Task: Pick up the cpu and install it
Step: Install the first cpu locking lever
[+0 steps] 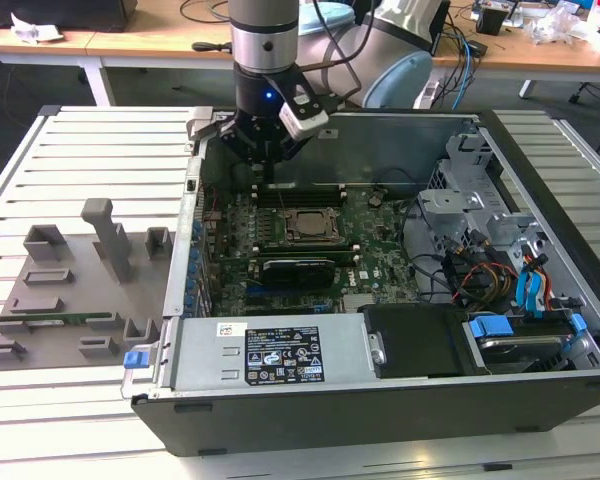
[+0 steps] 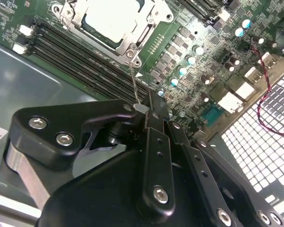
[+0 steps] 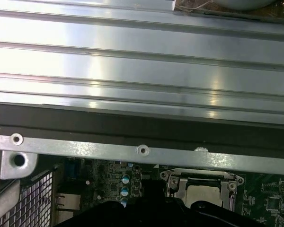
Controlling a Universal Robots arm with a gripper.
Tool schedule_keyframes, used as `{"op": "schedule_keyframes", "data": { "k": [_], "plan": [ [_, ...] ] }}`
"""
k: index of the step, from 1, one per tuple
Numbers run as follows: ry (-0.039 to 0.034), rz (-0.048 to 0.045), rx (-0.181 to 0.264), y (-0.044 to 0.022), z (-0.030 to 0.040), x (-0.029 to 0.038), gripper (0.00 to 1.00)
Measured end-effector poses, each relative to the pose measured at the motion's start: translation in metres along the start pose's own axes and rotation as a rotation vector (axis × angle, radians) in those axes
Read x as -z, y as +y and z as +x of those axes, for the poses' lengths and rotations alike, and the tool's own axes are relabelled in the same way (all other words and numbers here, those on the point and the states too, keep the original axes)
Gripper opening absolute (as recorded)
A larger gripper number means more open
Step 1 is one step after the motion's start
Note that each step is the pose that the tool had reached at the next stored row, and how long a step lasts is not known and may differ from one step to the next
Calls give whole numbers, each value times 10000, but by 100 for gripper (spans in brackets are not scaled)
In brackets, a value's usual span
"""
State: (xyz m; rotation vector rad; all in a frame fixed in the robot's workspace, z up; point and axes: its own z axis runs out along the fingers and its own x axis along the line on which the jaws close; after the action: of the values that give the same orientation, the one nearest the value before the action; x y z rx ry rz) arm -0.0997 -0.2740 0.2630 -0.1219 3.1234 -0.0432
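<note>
Bright overhead light glares off the ribbed metal table (image 3: 142, 56), shadows soft

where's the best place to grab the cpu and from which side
Take the cpu by two opposite edges, coming straight down from above. It lies flat and face up, with a metal frame close around it, so nothing can reach it from the side. The frame hems in the edges, so grip room is probably slim.

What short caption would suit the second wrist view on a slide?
Black gripper hovers above the green motherboard, the silvery-grey square cpu sitting in its metal-framed socket.
</note>
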Motion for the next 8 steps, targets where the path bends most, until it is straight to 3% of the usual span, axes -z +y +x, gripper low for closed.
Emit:
{"op": "schedule_keyframes", "data": {
  "k": [8],
  "plan": [
    [0, 1, 0, -5, -59, -3, 11]
  ]
}}
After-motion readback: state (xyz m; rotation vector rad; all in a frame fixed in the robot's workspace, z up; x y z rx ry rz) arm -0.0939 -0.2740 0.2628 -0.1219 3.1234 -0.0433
